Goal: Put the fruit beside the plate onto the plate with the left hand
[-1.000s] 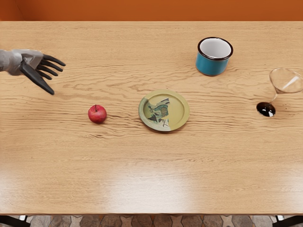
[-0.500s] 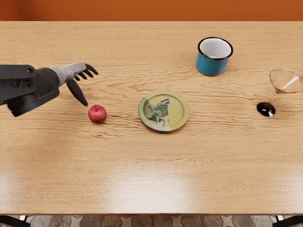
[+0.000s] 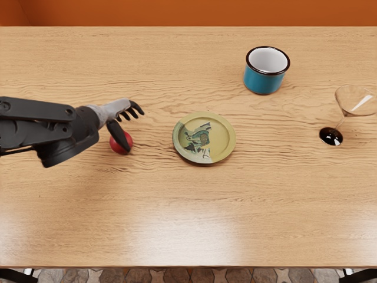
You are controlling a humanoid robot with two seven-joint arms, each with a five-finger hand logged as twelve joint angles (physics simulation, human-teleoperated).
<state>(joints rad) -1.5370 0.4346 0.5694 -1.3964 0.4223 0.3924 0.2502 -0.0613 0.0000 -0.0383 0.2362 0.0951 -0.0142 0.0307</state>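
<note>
We see one red apple [image 3: 114, 145] on the table [image 3: 188, 200]. It sits just to the left of the plate [image 3: 231, 138], and it is not on the plate yet. Our left hand [image 3: 119, 118] hangs right over the apple. Its fingers [image 3: 134, 110] are spread out and hold nothing. The thumb [image 3: 122, 137] crosses in front of the apple, and we cannot tell if it touches. We think the apple is hard, round and smooth, and not heavy. It could roll away or slip if we push it from one side only, but it will not break easily. We think the best way is to put the thumb on one side and the fingers on the other, around the fat middle, and squeeze gently. Now we count: one apple, one plate, one blue mug [image 3: 266, 71], one glass [image 3: 352, 106] far to the right, and one arm. The right hand does not show.
</note>
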